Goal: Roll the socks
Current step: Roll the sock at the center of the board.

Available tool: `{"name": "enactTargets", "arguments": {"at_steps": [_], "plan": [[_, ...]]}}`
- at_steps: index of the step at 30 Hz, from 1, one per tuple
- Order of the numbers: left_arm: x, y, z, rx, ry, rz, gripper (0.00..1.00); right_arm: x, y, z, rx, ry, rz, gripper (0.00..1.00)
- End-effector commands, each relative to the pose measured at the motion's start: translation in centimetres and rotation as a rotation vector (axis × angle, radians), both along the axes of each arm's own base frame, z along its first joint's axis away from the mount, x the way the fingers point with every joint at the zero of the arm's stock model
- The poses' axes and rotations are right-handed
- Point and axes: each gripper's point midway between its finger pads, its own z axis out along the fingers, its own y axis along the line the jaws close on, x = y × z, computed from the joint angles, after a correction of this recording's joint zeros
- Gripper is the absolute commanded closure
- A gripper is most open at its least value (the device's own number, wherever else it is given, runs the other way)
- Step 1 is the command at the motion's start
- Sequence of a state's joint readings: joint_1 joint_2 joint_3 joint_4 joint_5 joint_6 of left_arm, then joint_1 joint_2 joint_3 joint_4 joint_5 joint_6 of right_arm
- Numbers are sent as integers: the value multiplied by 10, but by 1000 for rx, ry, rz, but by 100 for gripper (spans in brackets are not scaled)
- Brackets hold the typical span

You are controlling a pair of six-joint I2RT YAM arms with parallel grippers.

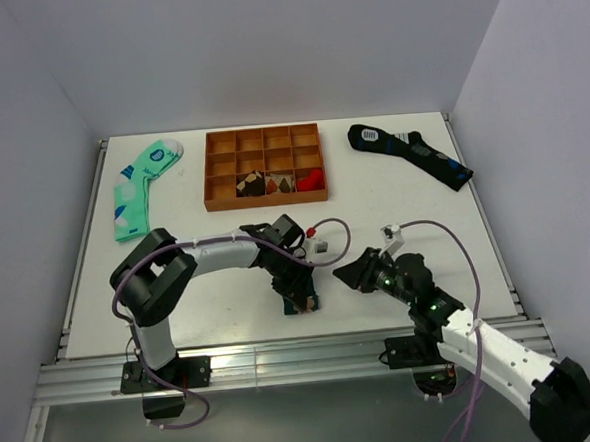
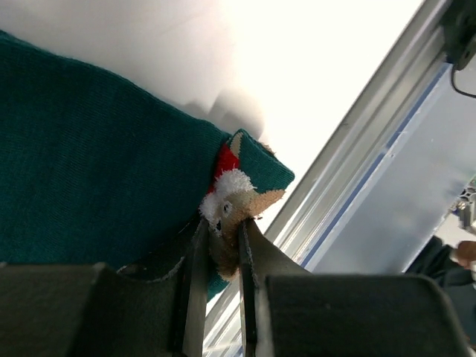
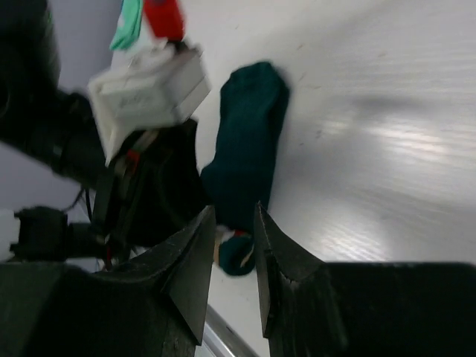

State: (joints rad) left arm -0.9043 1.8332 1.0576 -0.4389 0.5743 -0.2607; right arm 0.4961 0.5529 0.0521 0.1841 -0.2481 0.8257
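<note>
Left claw (image 2: 222, 223): pinching the socks (image 2: 89, 163) at the figure (image 2: 236, 199), jaws closing tight on it.
Left wrist view: alone showing that grip, with teal fabric spreading left of the claw.
Right claw (image 3: 232, 223): standing slightly open, gripping nothing.
Right wrist view: showing the socks lying beyond its tips on the desk (image 3: 387, 149).
Top view: showing the right claw sitting apart from the socks.

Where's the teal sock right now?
The teal sock lies near the table's front edge, centre in the top view, under the left pincer, which pinches its cartoon-figure end.
</note>
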Motion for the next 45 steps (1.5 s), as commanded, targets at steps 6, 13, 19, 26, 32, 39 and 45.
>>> {"name": "enactTargets", "arguments": {"at_steps": [6, 13, 19, 26, 32, 39, 45], "plan": [[-9, 49, -37, 178, 59, -32, 96, -23, 59, 10, -95, -144, 152, 65], [-15, 50, -40, 167, 110, -33, 96, -23, 62, 14, -105, -327, 173, 62], [-16, 50, -40, 166, 122, -30, 96, -19, 70, 13, -180, -415, 229, 59], [-18, 51, -44, 176, 136, -30, 96, -27, 77, -12, -197, -408, 303, 59], [-19, 52, -46, 184, 143, -30, 96, -45, 82, -26, -159, -397, 394, 58], [-18, 53, -48, 190, 149, -28, 96, -58, 68, -31, -83, -366, 366, 57], [-14, 55, -47, 190, 130, -13, 95, -60, 72, -40, -66, -307, 372, 57]]}}
